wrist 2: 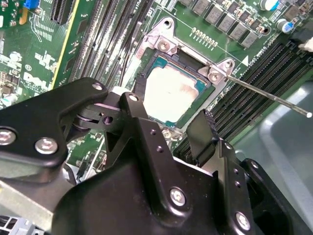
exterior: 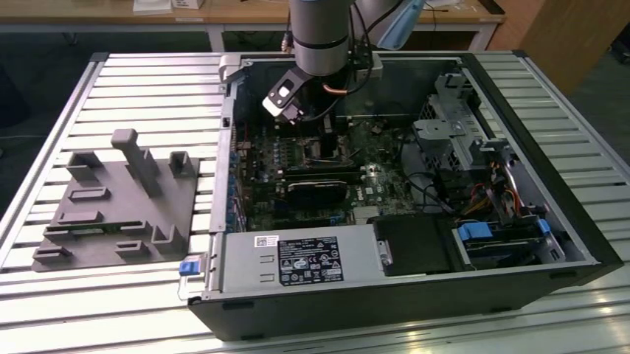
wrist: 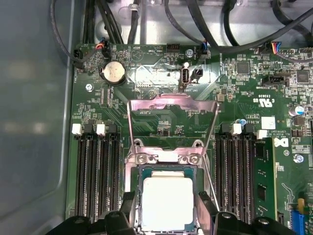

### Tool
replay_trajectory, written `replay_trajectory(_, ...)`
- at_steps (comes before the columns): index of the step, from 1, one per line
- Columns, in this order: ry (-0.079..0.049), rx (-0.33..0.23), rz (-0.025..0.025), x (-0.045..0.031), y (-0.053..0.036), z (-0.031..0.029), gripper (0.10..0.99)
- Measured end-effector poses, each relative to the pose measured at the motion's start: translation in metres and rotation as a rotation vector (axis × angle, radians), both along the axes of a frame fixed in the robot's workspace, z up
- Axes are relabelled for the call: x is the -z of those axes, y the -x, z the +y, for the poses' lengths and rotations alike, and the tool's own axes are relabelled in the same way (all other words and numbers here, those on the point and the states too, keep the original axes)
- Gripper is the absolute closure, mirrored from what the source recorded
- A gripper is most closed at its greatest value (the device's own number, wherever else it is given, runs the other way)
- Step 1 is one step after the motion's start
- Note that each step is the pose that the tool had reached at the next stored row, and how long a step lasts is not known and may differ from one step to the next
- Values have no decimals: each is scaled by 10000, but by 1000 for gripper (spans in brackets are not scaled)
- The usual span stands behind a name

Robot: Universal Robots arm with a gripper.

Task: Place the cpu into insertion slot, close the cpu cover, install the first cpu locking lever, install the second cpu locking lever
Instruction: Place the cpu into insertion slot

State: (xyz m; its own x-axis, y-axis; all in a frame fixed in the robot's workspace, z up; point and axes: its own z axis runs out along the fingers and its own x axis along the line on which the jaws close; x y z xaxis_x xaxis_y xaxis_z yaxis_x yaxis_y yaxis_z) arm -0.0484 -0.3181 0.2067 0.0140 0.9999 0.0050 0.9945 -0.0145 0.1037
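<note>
1. The pale silvery-beige square cpu point(wrist: 166, 203) lies flat in the dark square, silver-rimmed insertion slot point(wrist 2: 143, 83) on the green motherboard point(wrist: 161, 122)
2. The thin silvery metal-frame cpu cover point(wrist: 171, 102) stands swung open, clear of the socket
3. The black gripper point(wrist: 166, 218) hovers over the cpu, its fingers point(wrist: 128, 213) spread apart, one at each side

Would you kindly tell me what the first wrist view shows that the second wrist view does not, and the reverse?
First wrist view, not the second: the cpu cover standing open off the slot, a round coin battery, and black cables past the board's edge.
Second wrist view, not the first: a row of grey square components beyond the slot.
Both: the cpu lying in the insertion slot, the fingers apart on either side of it, and long memory slots.
</note>
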Motion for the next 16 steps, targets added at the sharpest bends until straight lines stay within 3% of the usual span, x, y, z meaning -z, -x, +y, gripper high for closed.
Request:
replay_trajectory(5,12,0,1,-1,0,0,490)
replay_trajectory(6,14,0,1,-1,0,0,553)
replay_trajectory(7,16,1,1,-1,0,0,553)
replay_trajectory(10,23,1,1,-1,0,0,729)
replay_trajectory(11,25,1,1,-1,1,0,729)
replay_trajectory(12,27,1,1,-1,1,0,788)
replay_trajectory(13,29,1,1,-1,1,0,788)
replay_trajectory(15,33,1,1,-1,1,0,906)
replay_trajectory(16,35,1,1,-1,0,0,906)
